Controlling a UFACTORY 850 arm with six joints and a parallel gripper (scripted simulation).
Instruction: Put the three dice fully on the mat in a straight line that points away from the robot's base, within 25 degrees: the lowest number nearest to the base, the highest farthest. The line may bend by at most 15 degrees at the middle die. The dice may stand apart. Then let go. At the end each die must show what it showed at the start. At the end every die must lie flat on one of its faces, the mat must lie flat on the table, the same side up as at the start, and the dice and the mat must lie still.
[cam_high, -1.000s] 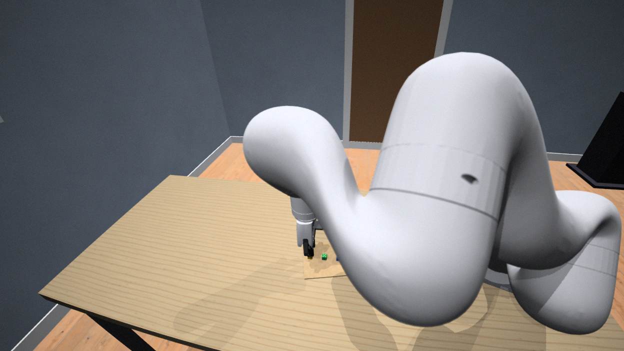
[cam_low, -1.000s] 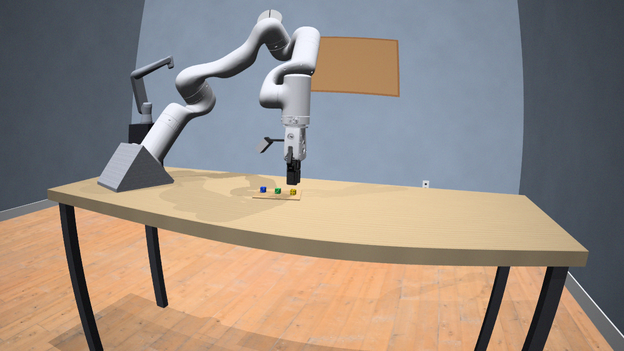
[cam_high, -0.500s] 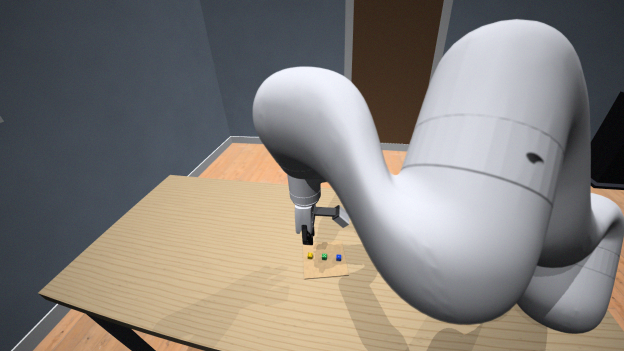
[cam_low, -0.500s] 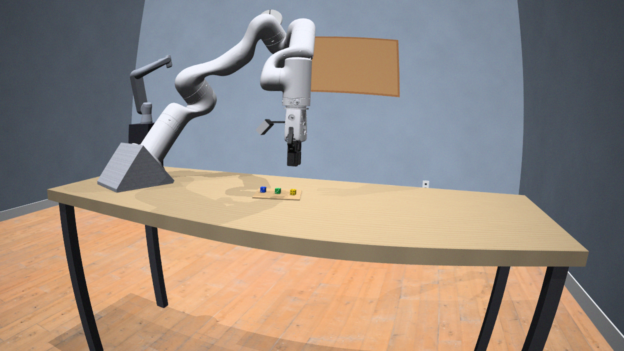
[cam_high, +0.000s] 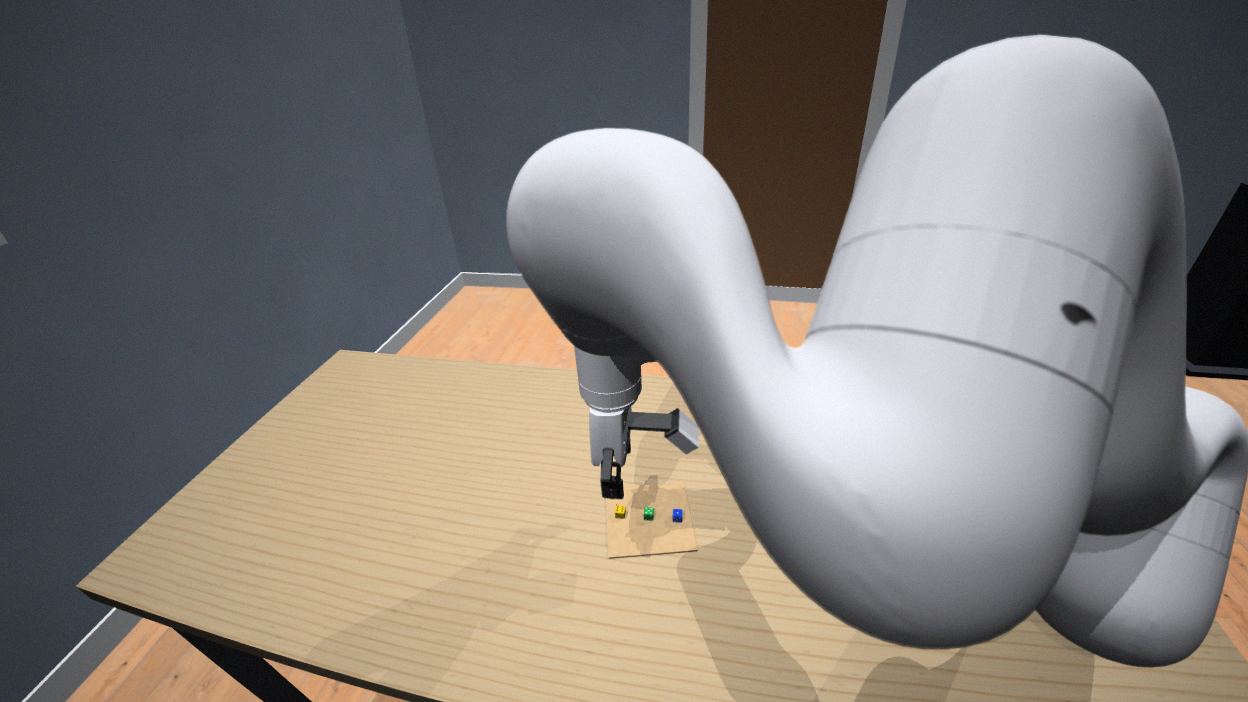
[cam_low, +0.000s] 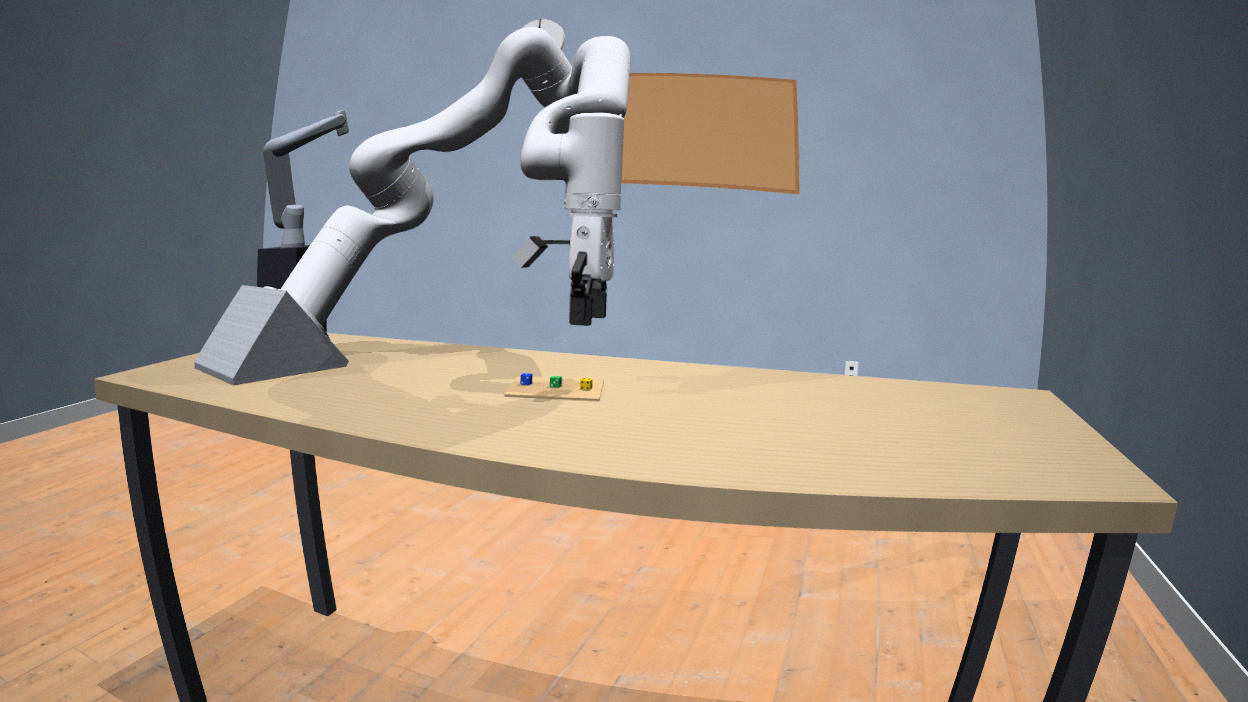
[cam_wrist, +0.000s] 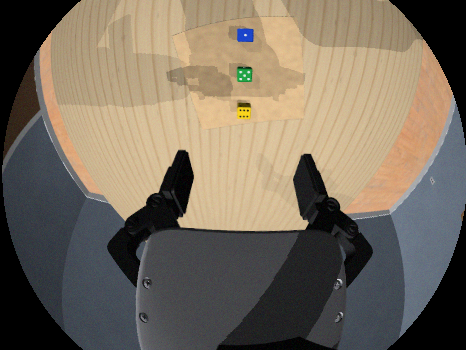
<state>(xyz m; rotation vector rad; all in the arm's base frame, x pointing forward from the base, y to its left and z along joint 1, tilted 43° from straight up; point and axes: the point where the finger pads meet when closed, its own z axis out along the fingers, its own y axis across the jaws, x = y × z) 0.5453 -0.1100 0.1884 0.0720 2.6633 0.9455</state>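
A tan mat lies flat on the table; it also shows in the exterior view and the wrist view. Three dice sit on it in a row. The blue die shows one pip and is nearest the base. The green die shows five in the middle. The yellow die shows six, farthest out. My gripper is open and empty, well above the yellow die's end.
The grey wedge base stands at the table's left end in the exterior view. The arm's big white links fill the right of the top view. A small white outlet sits on the wall behind the table.
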